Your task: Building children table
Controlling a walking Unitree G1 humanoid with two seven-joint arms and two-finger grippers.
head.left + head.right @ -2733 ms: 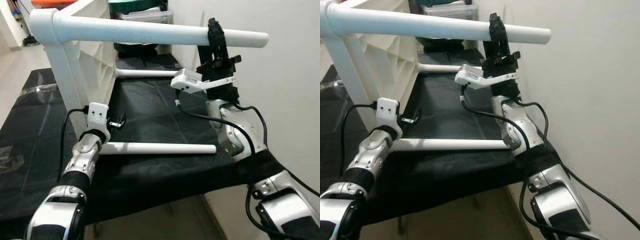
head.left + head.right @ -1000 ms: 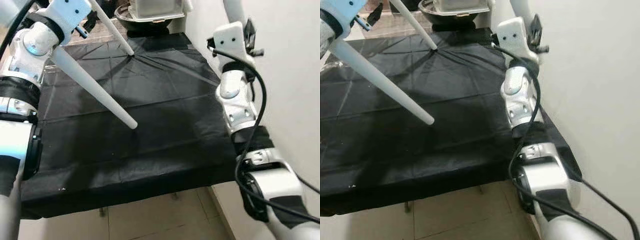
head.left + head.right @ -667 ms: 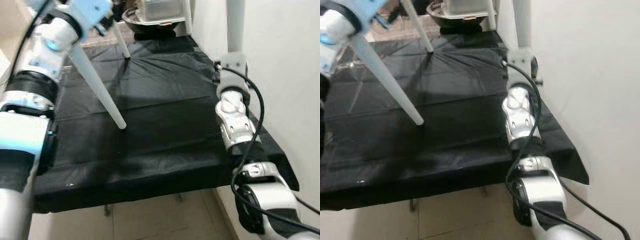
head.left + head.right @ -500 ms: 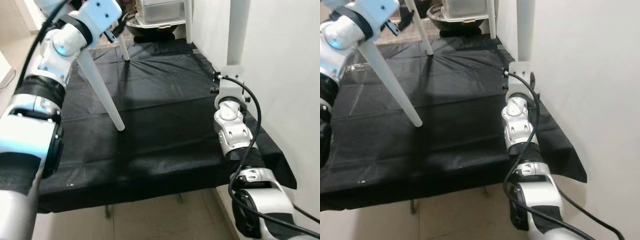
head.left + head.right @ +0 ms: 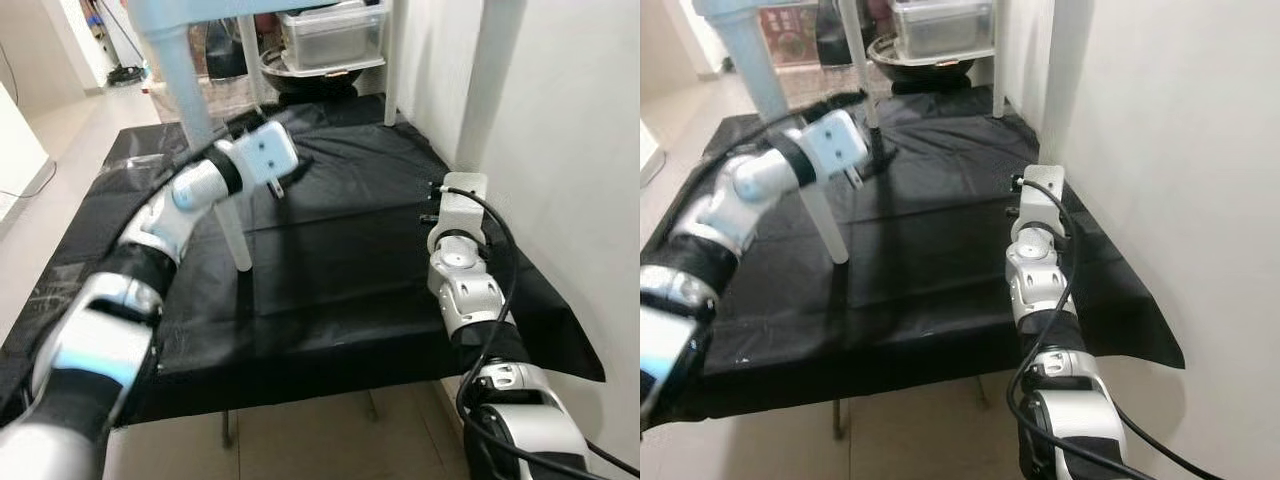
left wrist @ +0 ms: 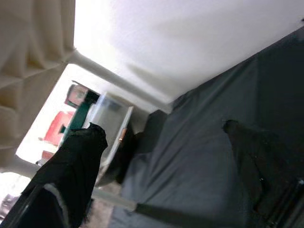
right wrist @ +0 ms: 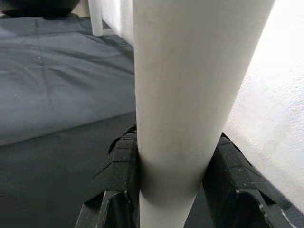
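The white children's table stands upright on the black-covered platform [image 5: 330, 290]. Its front left leg [image 5: 228, 225] and right near leg [image 5: 497, 90] reach down to the cloth. My right gripper [image 7: 173, 159] is shut on the right near leg low down, with black fingers [image 7: 121, 164] pressed on both sides; its wrist [image 5: 458, 195] sits by the platform's right edge. My left gripper [image 5: 293, 168] hovers just right of the front left leg. It is open, and the left wrist view shows its fingers [image 6: 71, 175] wide apart under the tabletop's white underside [image 6: 190, 38].
Behind the platform a clear plastic bin [image 5: 330, 28] rests over a dark basin [image 5: 312, 78]. A white wall [image 5: 580, 160] runs close along the right side. Tiled floor [image 5: 300, 440] lies below the platform's front edge.
The table has swung from tilted to upright on its legs. My left gripper has let go of the front left leg and risen beside it. The right gripper keeps its hold.
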